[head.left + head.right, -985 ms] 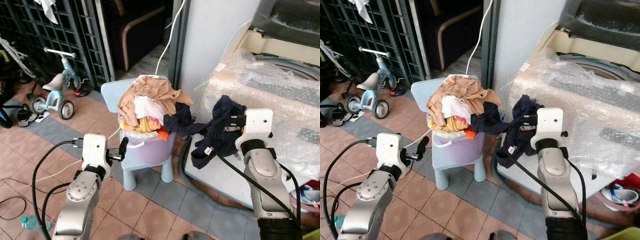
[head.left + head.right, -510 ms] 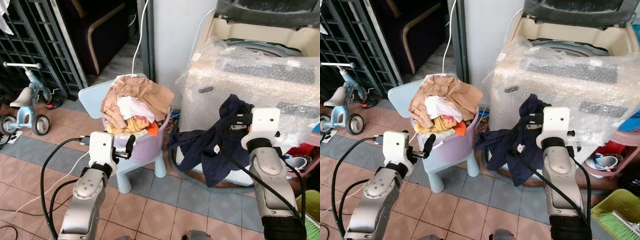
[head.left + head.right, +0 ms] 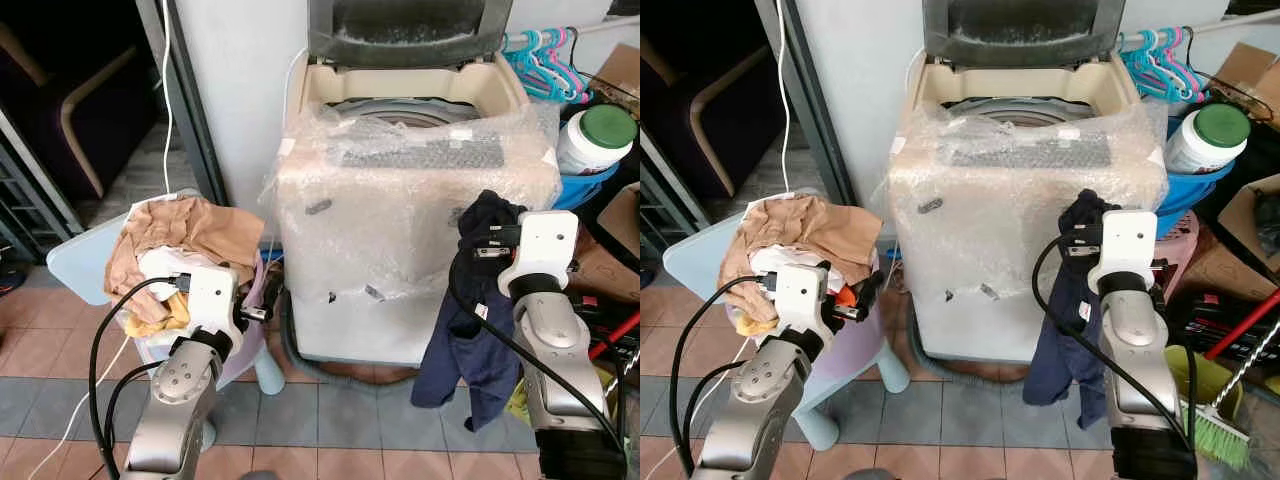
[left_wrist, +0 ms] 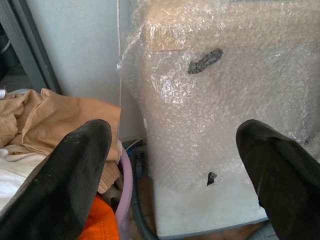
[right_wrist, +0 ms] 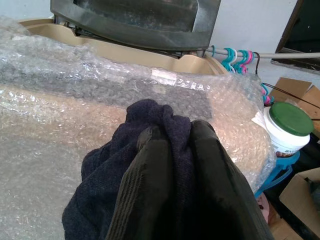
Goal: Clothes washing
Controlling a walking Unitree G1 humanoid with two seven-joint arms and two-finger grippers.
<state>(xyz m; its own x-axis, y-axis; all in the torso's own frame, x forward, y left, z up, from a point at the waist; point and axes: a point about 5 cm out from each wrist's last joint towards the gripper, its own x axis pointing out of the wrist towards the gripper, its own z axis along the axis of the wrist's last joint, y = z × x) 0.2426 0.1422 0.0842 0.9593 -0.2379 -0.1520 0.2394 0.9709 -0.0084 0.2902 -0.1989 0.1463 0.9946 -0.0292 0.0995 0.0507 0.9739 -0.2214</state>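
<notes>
The right gripper has its jaws clenched on a dark blue garment, which hangs below them just beside the bubble-wrapped washing machine. The left gripper holds its jaws wide apart, the laundry basket heaped with clothes beside one finger.

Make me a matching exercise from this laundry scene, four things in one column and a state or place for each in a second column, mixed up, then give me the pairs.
1. navy garment
2. washing machine
3. tan cloth
4. white jar

A. green lid
B. lid open, wrapped in bubble wrap
C. hanging from the right gripper
D. on top of the laundry pile

Pairs: 1-C, 2-B, 3-D, 4-A
</notes>
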